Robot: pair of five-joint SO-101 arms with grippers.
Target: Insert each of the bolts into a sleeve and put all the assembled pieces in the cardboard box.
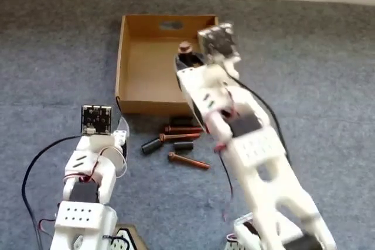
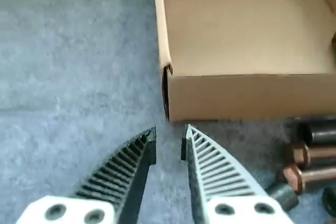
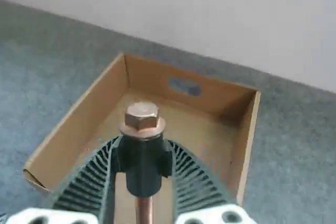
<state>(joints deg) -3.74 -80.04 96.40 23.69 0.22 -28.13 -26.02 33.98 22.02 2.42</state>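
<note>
Copper bolt [image 3: 142, 116] seated in a black sleeve [image 3: 140, 166], hexagonal head on top, shank poking out below: one assembled piece, upright, clamped at the sleeve between the ribbed fingers of the right gripper [image 3: 142, 153]. Held above the cardboard box [image 1: 120, 62], right of its middle in the high view, clear of floor and walls. One box, open-topped, with an oval handle cut in the far wall.

Just in front of the near wall, on the grey carpet [image 1: 58, 45], a small cluster: three loose bolts [image 1: 183, 128] [image 1: 179, 137] [image 1: 188, 160], all lying flat, and three loose sleeves [image 1: 183, 120] [image 1: 151, 144] [image 1: 183, 146], also on their sides. Two of the bolts side by side and close together, heads the same way; third a little nearer the arms, at an angle.

Left gripper [image 2: 169, 142] low over the carpet near the box's front left corner, jaws apart by a narrow gap with carpet showing through, beside the cluster and not touching it.
</note>
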